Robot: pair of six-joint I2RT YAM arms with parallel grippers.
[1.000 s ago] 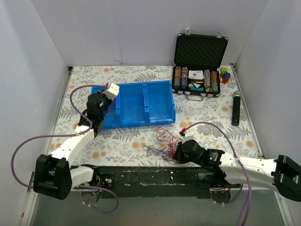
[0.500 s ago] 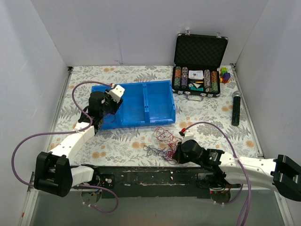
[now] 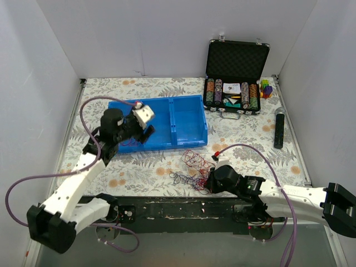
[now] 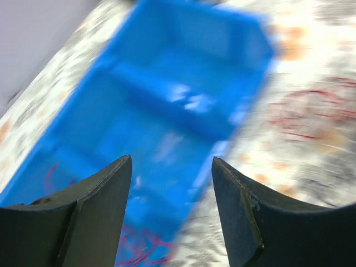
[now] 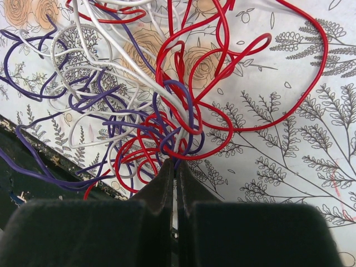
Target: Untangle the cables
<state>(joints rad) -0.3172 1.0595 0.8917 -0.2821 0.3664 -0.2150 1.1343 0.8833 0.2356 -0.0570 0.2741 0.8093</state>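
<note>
The cables [image 3: 193, 166] lie as a tangle of red, white and purple loops on the floral tablecloth in front of the blue bin [image 3: 189, 99]. My right gripper [image 3: 207, 182] sits at the tangle's near right edge. In the right wrist view this right gripper [image 5: 176, 164] is shut, its tips pinching strands where the cables [image 5: 183, 105] knot together. My left gripper [image 3: 146, 133] hovers over the bin's middle compartment. In the blurred left wrist view the left gripper [image 4: 171, 167] is open with nothing between its fingers. Below it a red cable [image 4: 139, 245] lies inside the blue bin [image 4: 183, 72].
An open black case of poker chips [image 3: 236, 78] stands at the back right with small coloured toys [image 3: 267, 88] beside it. A black cylinder [image 3: 278, 128] lies along the right edge. White walls enclose three sides.
The left gripper has opened, and it has swung right from the bin's left rim to over the bin. The right gripper and the tangle have stayed put.
</note>
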